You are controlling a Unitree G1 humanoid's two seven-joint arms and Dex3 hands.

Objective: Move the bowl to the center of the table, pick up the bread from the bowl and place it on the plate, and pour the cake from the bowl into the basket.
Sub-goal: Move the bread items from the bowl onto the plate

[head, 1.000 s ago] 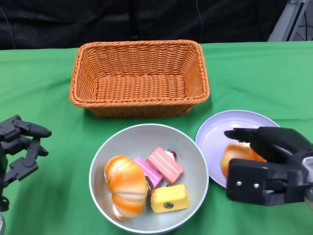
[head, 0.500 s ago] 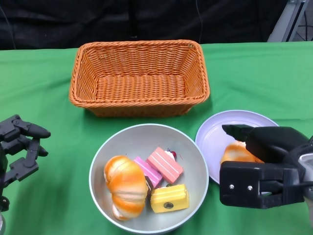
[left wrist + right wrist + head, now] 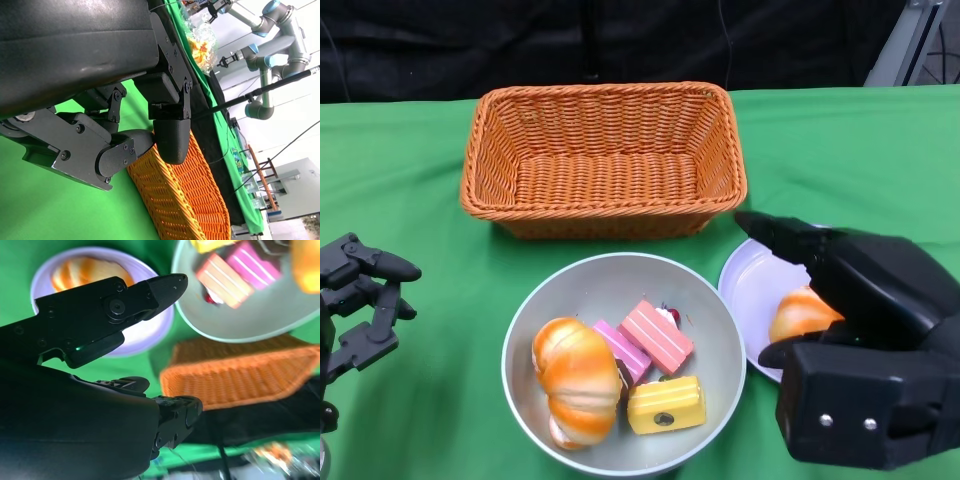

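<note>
Bowl (image 3: 718, 330) lower center holds bread (image 3: 576, 380) and three cakes (image 3: 657, 336); plate (image 3: 752, 285) has bread; right hand's fingers spread, left hand's closed, holding nothing.

The basket (image 3: 604, 158) sits behind the bowl (image 3: 715, 330), with the plate (image 3: 752, 285) just right of the bowl.

Woven wicker basket (image 3: 604, 158), smooth matt grey bowl (image 3: 720, 340), glossy lilac plate (image 3: 752, 285), green cloth table (image 3: 840, 160)
</note>
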